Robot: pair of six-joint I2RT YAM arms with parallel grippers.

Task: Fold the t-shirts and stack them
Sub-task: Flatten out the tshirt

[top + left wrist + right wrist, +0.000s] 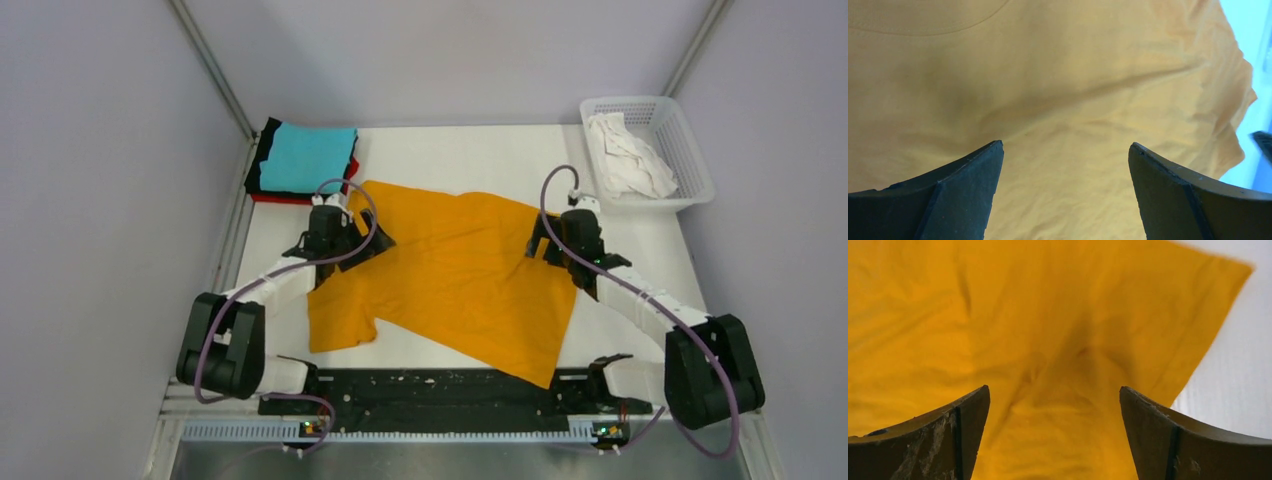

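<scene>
Orange-yellow t-shirt [450, 280]: spread open, skewed, across the middle of the counter [450, 150]; not yet folded.
Left end effector [1065, 147]: jaws wide and holding nothing; it sits low over the cloth at the shirt's far-left part.
Right end effector [1054, 388]: jaws wide and empty, over the shirt's right side.
Folded stack [300, 165]: far-left corner, cyan t-shirt [310, 155] on top, red and black edges beneath.
White t-shirt [628, 155]: crumpled in the basket [695, 165], far right.
Risk, skew: if you fold from this lie, expect a crooked fold; the shirt sits diagonally.
Risk, pinch: wrinkles run under both end effectors, so a closing grip may gather two layers or miss the edge.
Risk, stack: the left arm works near the folded pile, and a sweep could knock it.
Top view only: you get the shirt's whole outline, the stack and the basket.
Wrist views only: you get the curved collar seam [923, 27], the cloth folds and the gap between the jaws.
</scene>
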